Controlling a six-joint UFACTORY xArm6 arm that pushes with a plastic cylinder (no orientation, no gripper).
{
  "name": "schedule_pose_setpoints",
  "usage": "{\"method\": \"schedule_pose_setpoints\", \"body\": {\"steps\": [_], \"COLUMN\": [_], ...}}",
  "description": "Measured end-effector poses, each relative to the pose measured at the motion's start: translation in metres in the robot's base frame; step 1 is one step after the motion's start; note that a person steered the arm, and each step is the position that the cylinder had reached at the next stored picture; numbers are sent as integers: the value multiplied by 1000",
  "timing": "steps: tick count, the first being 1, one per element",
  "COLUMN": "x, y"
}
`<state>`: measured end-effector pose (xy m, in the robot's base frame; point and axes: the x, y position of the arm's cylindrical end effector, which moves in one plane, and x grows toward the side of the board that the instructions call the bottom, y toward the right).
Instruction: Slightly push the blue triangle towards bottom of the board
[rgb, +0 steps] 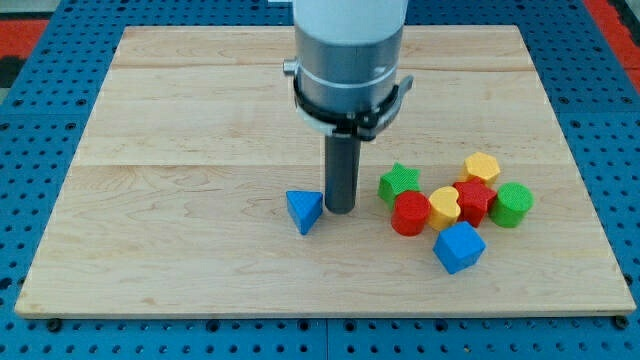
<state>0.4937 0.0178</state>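
The wooden board (200, 110) fills most of the view, lying on a blue pegboard surface (30, 200). The arm's grey cylindrical body (348, 60) comes down from the view's top, ending in a dark rod; there is no claw on it, so nothing is clenched, released or grasped. Taking the blue triangle (304, 210) as the landmark: it lies a little below the board's middle, and my tip (341, 208) stands just beside it on the view's right, so close that I cannot tell whether the two touch. All the other blocks lie in a loose cluster to the right of the blue triangle, beyond the rod. The blue cube (459, 247) is the lowest of them, right of and slightly below the triangle. The red cylinder (410, 214) sits about level with the triangle, with the green star (399, 182) just above it. Farther right comes the yellow heart (444, 208), touching the red cylinder, then a red star-like block (473, 202), a yellow hexagonal block (482, 168) above that, and the green cylinder (512, 204) farthest from the triangle.
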Motion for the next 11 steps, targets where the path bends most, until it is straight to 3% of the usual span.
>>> {"method": "schedule_pose_setpoints", "body": {"steps": [1, 3, 4, 5, 6, 8, 9, 10, 11], "x": [0, 30, -3, -5, 12, 23, 38, 15, 13], "y": [-51, -40, -45, -102, -94, -24, -28, -35, -83]}}
